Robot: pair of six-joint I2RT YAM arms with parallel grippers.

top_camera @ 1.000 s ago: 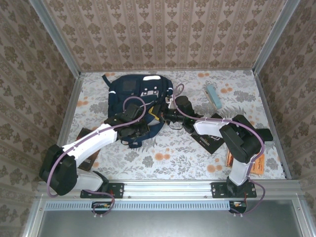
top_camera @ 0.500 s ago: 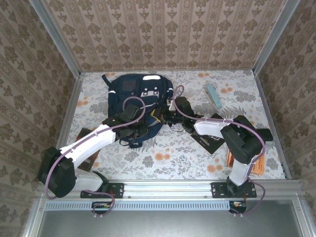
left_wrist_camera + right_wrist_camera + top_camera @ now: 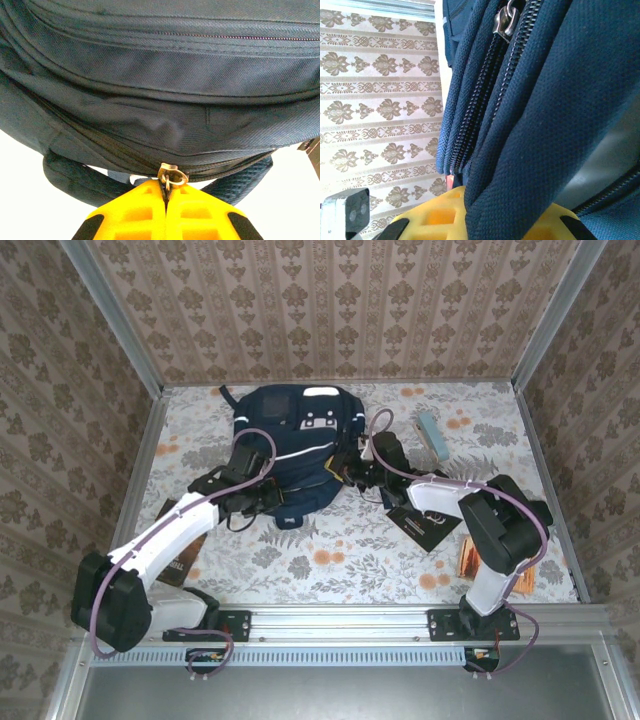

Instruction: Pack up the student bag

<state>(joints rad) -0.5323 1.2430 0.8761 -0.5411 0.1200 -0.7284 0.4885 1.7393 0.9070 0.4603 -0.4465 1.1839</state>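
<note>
The student bag, dark navy with a white stripe, lies at the back middle of the table. My left gripper sits at its near left edge. In the left wrist view its yellow fingers are shut on a metal zipper pull on the bag's seam. At the bag's right side is my right gripper. In the right wrist view a thick fold of the navy bag fabric runs between its yellow fingers, which are closed on it. Another zipper slider shows higher up.
A teal box lies at the back right. A black book sits under the right arm, with an orange item beside it. Another dark book lies under the left arm. Patterned walls close in three sides.
The bag has shifted toward the back and right, and its near opening looks drawn together. My left gripper has moved left along the near edge. My right gripper has moved right and back.
</note>
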